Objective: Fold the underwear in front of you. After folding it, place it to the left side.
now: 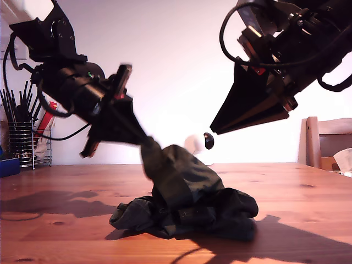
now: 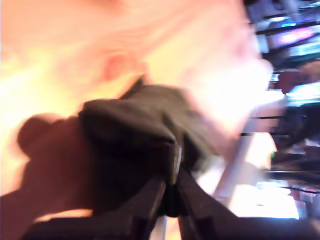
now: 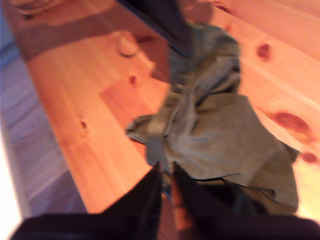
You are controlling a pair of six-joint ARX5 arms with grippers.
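The underwear (image 1: 187, 203), dark olive cloth, lies bunched on the wooden table (image 1: 308, 192), with one part pulled up toward the exterior view's left. My first gripper (image 1: 144, 142) is shut on that raised part; its wrist view shows the cloth (image 2: 135, 125) pinched at the gripper (image 2: 172, 160). My second gripper (image 1: 213, 131) hangs above the pile at the exterior view's upper right, shut and holding nothing. The second wrist view looks down past its gripper (image 3: 166, 170) onto the crumpled underwear (image 3: 220, 130) and the first gripper's fingers (image 3: 165, 20) holding its far end.
A wire rack of dark utensils (image 1: 25, 137) and a blue box (image 1: 8, 165) stand at the exterior view's far left. A wooden chair back (image 1: 324, 140) is at its right edge. A white round camera (image 1: 193, 144) sits behind the cloth.
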